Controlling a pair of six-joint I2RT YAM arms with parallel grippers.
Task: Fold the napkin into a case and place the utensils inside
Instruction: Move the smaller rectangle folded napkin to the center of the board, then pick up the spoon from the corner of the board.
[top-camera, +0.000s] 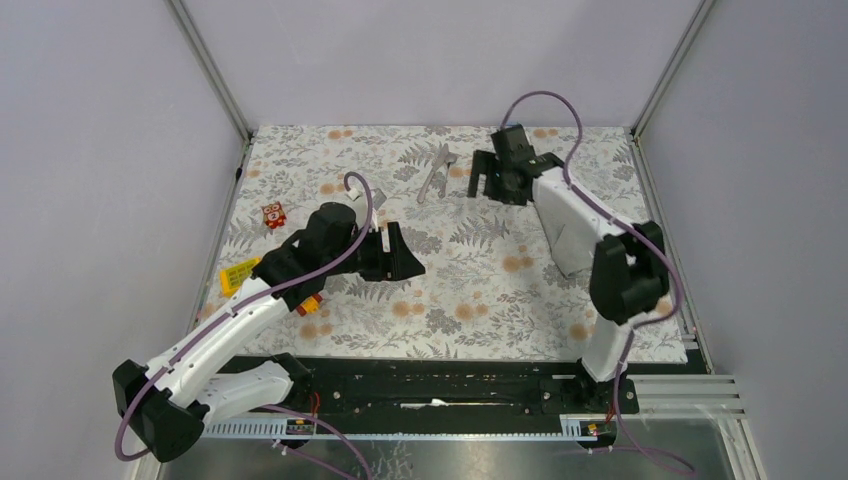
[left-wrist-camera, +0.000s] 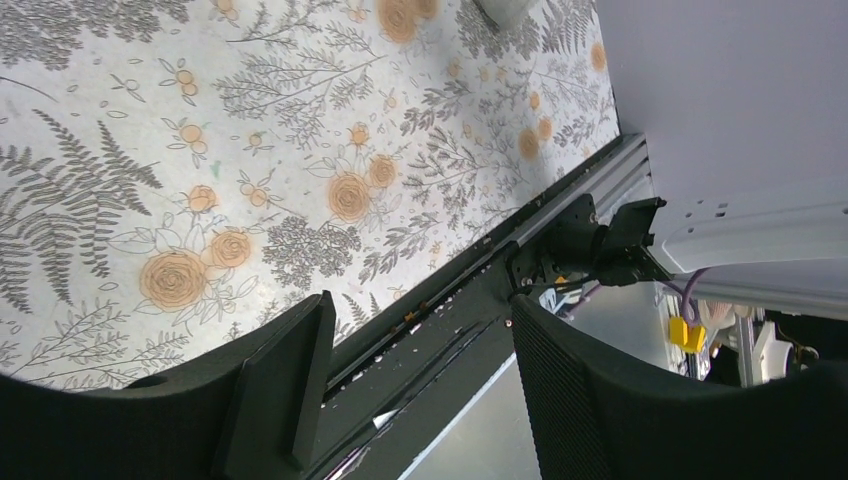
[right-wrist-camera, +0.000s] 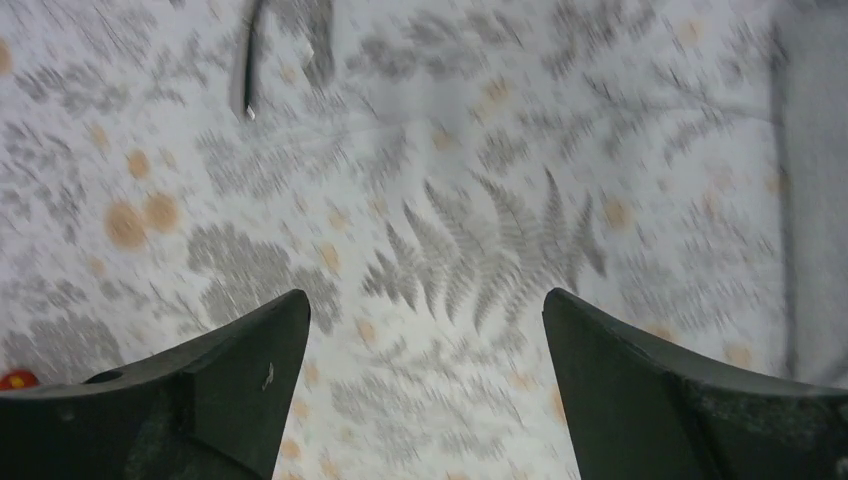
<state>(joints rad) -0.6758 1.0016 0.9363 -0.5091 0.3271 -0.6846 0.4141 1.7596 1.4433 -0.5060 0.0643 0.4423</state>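
Note:
The utensils (top-camera: 437, 172) lie together on the floral cloth at the back middle, two slim silver pieces. In the blurred right wrist view the utensils (right-wrist-camera: 318, 45) show at the top left. My right gripper (top-camera: 480, 180) hovers just right of them, pointing left, and is open. Its fingers stand wide in the right wrist view (right-wrist-camera: 425, 310), with only tablecloth between them. My left gripper (top-camera: 402, 250) is open at the left middle, pointing right, well short of the utensils. In the left wrist view (left-wrist-camera: 420, 320) nothing is between its fingers. The napkin lies at the right, partly under my right arm.
Small toy blocks sit at the left: a red one (top-camera: 274, 214), a yellow one (top-camera: 240, 275) and a red-and-yellow one (top-camera: 312, 305) beside the left arm. The black base rail (left-wrist-camera: 470, 300) runs along the near table edge. Walls close in the back and both sides.

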